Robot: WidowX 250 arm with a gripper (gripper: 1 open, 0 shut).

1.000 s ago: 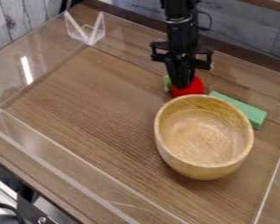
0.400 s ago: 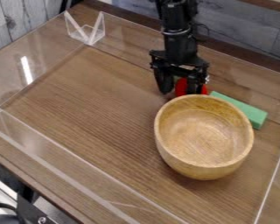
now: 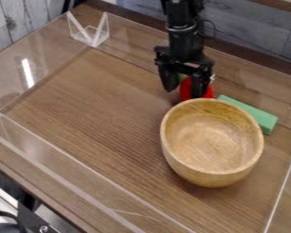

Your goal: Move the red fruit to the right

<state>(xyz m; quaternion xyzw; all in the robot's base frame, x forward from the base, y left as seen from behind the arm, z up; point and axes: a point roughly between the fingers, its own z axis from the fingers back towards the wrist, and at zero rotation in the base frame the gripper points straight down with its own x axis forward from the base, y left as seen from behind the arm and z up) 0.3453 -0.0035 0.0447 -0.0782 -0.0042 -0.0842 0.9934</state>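
Observation:
The red fruit (image 3: 196, 88) lies on the wooden table just behind the wooden bowl (image 3: 213, 141), mostly hidden by my fingers. My gripper (image 3: 185, 85) points straight down over it, open, with its black fingers (image 3: 167, 77) standing on either side of the fruit. I cannot tell whether the fingers touch the fruit. A bit of its green leafy end shows.
A flat green block (image 3: 253, 112) lies right of the fruit, behind the bowl. Clear plastic walls (image 3: 26, 68) ring the table, with a clear bracket (image 3: 87, 29) at the back left. The table's left half (image 3: 81, 109) holds only bare wood.
The gripper, open over the fruit a second ago, is still open. It has also rolled a little about its vertical axis. The hand stayed in place over the fruit.

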